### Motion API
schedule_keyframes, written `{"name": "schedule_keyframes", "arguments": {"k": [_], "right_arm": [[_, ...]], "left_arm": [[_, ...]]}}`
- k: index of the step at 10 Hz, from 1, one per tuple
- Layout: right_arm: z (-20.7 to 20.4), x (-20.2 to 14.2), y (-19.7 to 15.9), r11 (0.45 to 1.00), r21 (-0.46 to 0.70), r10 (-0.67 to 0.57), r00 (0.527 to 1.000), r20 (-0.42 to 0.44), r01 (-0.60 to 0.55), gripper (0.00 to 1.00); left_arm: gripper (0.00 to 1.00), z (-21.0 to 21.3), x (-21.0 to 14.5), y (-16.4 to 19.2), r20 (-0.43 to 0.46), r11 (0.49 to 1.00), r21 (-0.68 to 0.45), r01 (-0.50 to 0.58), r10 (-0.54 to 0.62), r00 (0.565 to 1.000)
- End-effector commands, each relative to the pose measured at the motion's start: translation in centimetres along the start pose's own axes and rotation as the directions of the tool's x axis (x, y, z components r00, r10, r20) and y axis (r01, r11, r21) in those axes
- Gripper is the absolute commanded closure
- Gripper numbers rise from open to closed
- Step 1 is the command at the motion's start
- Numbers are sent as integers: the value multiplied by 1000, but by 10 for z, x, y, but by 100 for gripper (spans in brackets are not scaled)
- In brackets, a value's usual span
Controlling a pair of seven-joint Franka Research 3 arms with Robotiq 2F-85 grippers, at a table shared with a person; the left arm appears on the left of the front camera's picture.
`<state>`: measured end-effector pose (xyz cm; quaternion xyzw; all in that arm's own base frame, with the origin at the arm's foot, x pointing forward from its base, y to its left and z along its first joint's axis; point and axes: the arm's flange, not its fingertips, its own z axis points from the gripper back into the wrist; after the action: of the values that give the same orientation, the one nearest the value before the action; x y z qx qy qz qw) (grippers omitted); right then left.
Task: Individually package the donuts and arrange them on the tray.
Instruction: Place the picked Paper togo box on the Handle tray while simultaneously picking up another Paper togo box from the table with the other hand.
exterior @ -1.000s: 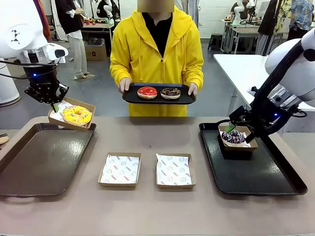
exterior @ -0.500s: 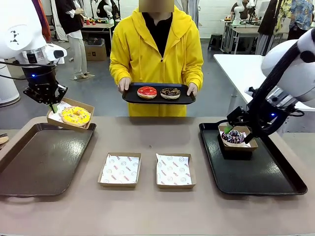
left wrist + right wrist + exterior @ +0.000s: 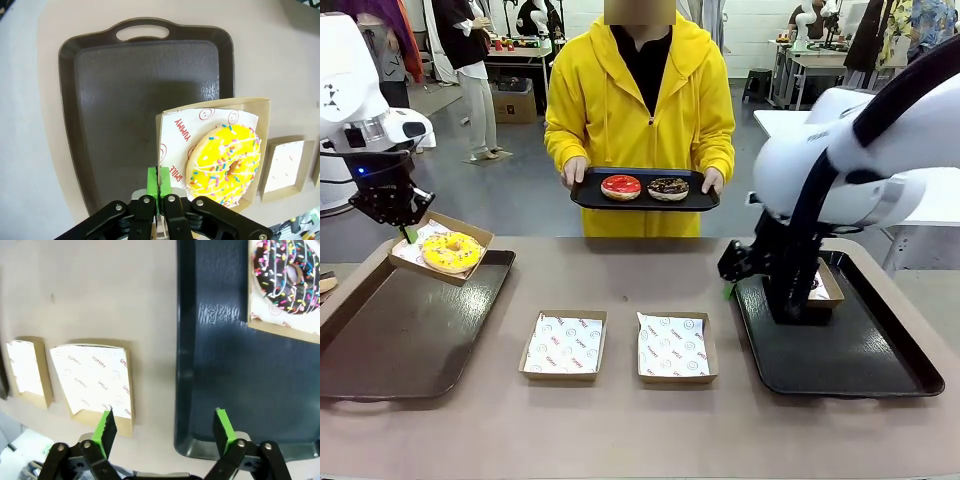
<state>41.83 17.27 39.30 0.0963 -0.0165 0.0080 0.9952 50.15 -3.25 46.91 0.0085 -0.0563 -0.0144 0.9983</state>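
A yellow donut (image 3: 450, 250) lies in a paper-lined box that hangs over the far corner of the left tray (image 3: 410, 330). My left gripper (image 3: 408, 232) is shut on that box's edge. In the left wrist view the green pads (image 3: 159, 182) pinch the box wall beside the yellow donut (image 3: 225, 165). A sprinkled chocolate donut (image 3: 290, 270) sits in its box on the right tray (image 3: 225, 370). My right gripper (image 3: 165, 426) is open and holds nothing, over the tray's left rim. A person holds a black tray (image 3: 590, 195) with a red donut (image 3: 621, 186) and a chocolate donut (image 3: 668, 188).
Two empty paper-lined boxes (image 3: 563, 345) (image 3: 672, 348) lie on the table between the trays. My right arm (image 3: 790, 270) stands across the right tray (image 3: 860, 360) and covers most of the box (image 3: 823, 285) there.
My left gripper has carried the yellow donut's box left and slightly down. My right arm has swung left, away from the chocolate donut's box, to the tray's left rim.
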Motion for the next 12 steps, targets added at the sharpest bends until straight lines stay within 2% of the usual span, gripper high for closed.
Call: {"name": "schedule_keyframes", "arguments": {"k": [1, 5, 8, 9, 10, 11, 12], "right_arm": [[-21, 7, 28, 996, -88, 1, 1000, -21, -2, 0], [-64, 6, 71, 987, -162, -6, 997, -72, -6, 0], [-82, 0, 93, 978, -210, -6, 999, -47, -4, 0], [-83, 0, 95, 977, -213, -26, 999, -31, 18, 0], [-78, -2, 92, 968, -230, -100, 995, 26, 103, 0], [-78, -6, 87, 983, -185, 4, 997, -72, -17, 0], [-78, -6, 87, 983, -185, 4, 997, -72, -17, 0]], "left_arm": [[99, -20, 2, 11, 11, 999, -33, 34, -33, 999], [99, -46, -1, 26, -10, 999, -24, 28, -29, 1000], [99, -56, -3, 32, -15, 1000, -23, 18, -19, 1000], [99, -57, -4, 34, -24, 1000, -14, 12, -13, 1000], [99, -51, 0, 26, -36, 1000, -1, 5, -5, 999], [99, -51, 0, 26, -36, 1000, -1, 5, -5, 999], [99, -51, 0, 26, -36, 1000, -1, 5, -5, 999]]}}
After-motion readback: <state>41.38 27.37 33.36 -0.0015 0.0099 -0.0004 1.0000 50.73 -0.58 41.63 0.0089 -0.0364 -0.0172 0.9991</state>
